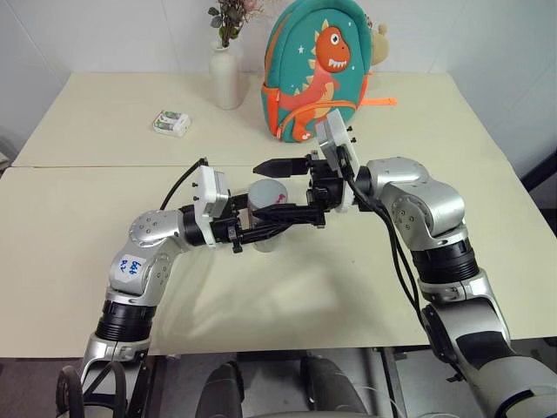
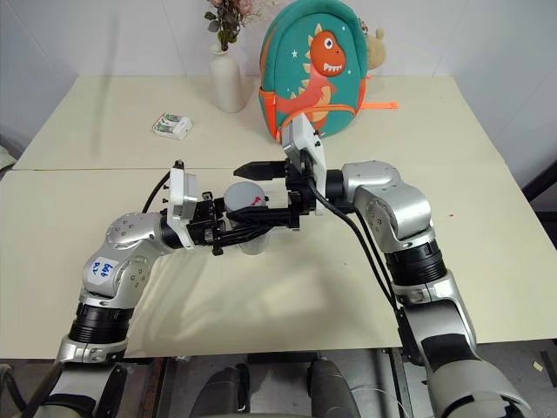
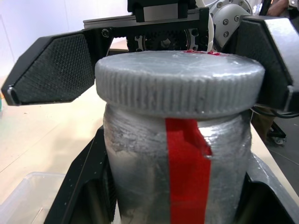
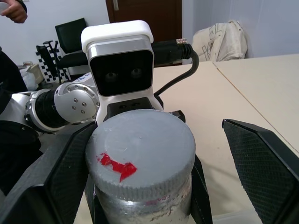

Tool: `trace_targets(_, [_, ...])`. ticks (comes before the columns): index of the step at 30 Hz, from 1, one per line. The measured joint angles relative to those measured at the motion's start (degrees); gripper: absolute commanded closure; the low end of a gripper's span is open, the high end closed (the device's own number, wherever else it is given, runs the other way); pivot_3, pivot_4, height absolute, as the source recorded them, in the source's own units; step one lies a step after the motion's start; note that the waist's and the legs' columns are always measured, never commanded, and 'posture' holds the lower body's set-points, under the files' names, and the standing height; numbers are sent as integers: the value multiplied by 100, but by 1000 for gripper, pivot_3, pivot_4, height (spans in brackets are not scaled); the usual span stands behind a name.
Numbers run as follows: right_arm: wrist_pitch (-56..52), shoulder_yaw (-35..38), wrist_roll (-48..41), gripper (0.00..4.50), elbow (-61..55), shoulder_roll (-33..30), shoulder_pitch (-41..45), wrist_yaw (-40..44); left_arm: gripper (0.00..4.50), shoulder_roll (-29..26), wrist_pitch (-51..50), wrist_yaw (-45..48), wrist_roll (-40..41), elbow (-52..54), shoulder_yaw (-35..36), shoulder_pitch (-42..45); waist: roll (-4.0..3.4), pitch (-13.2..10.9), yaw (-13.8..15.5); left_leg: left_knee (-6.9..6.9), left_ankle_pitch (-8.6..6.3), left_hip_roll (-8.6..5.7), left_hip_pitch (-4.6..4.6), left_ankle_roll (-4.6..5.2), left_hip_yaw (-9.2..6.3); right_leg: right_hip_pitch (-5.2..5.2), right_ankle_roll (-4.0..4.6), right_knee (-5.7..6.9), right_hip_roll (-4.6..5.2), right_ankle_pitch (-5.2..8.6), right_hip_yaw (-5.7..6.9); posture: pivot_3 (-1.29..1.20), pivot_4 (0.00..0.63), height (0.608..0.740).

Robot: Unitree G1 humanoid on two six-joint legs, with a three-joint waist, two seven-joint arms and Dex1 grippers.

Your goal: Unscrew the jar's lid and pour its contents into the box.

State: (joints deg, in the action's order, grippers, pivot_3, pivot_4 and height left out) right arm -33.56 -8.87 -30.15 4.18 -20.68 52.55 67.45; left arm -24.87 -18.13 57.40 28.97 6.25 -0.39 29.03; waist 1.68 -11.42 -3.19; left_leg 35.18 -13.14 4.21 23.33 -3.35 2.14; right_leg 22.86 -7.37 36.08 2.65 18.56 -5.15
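Above the middle of a cream table (image 1: 418,287), the left gripper (image 1: 277,219) is clamped around the body of a silvery-grey jar (image 1: 265,228), holding it upright and clear of the tabletop, its two black fingers (image 3: 79,186) pressed against opposite sides of the jar. The grey ribbed lid (image 4: 140,156) is still screwed on, with a red mark on top and a strip of red tape (image 3: 187,172) running down the jar's side below it. The right gripper (image 1: 291,187) reaches in from the opposite side with its jaws spread wide, one finger (image 1: 280,165) on the far side of the lid and the other on the near side; in the right wrist view the textured pads (image 4: 261,163) flank the cap, one standing well apart from it, the other close beside it, contact unclear. A corner of the clear plastic box (image 3: 21,196) shows on the table beneath the jar in the left wrist view. At the back of the table stand a teal dinosaur backpack (image 1: 318,70), a white vase (image 1: 226,78) with dried flowers, and a small white-and-green packet (image 1: 171,123). A person's hand (image 4: 14,10) is seen in the background of the right wrist view.
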Motion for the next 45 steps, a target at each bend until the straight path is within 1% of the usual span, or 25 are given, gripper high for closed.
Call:
trace_targets(6, [123, 1, 52, 14, 206, 0, 133, 52, 2252, 1, -5, -103, -3, -5, 38, 30, 0, 0, 2, 0, 0, 0, 0, 0, 0, 0, 0, 0, 0, 0, 0, 0, 150, 740])
trace_targets(13, [357, 50, 39, 14, 411, -568, 135, 331, 2252, -21, -45, -169, -17, -78, 63, 30, 0, 0, 9, 0, 0, 0, 1, 0, 0, 0, 0, -2, 0, 0, 0, 0, 150, 740])
trace_targets(16, [451, 464, 241, 14, 992, -942, 130, 106, 2252, -53, -26, -6, -4, 10, 1, 18, 0, 0, 22, 1, 0, -2, 1, 0, 3, 0, 0, -3, 2, 0, -2, 0, 150, 740])
trace_targets(20, [473, 583, 284, 14, 1181, -997, 124, 69, 2252, -44, -20, 38, -4, 10, -30, 20, 0, 0, -24, -3, 0, 2, -4, 1, 10, 2, 0, -3, -5, 0, -11, 0, 150, 740])
trace_targets(25, [394, 722, 218, 14, 1157, -1096, 105, 208, 2252, -70, -16, 37, -5, 10, -16, 14, -1, 0, -8, -4, 0, 4, -1, 0, 14, 8, 0, -3, -6, 0, -13, 0, 150, 740])
trace_targets(28, [167, 747, 6, 14, 910, -1068, 104, 242, 2252, -72, -5, 25, -5, 10, -5, 14, -1, 0, -8, -3, -1, 4, -1, 0, 15, 8, 0, 0, -7, 0, -15, 0, 150, 740])
trace_targets(33, [-351, 731, -473, 14, 68, -669, 102, 107, 2252, -68, 12, 4, -6, 10, 4, -3, -1, 0, -11, -2, -1, 8, -2, 0, 15, 11, 0, 7, -10, 0, -15, 0, 150, 740])
trace_targets(38, [-407, 448, -392, 14, -318, -259, 47, -321, 2252, -67, 24, -21, -7, 10, 1, -17, -1, 0, 1, 2, -1, 8, -1, 0, 15, 12, 0, 9, -9, 0, -15, 0, 150, 740])
trace_targets(45, [-402, 53, -258, 14, -609, -126, -56, -399, 2252, -66, 27, -33, -9, 9, -3, -17, -1, 0, 0, 1, -1, 8, 3, 0, 16, 18, 0, 10, -9, 0, -15, 0, 150, 740])
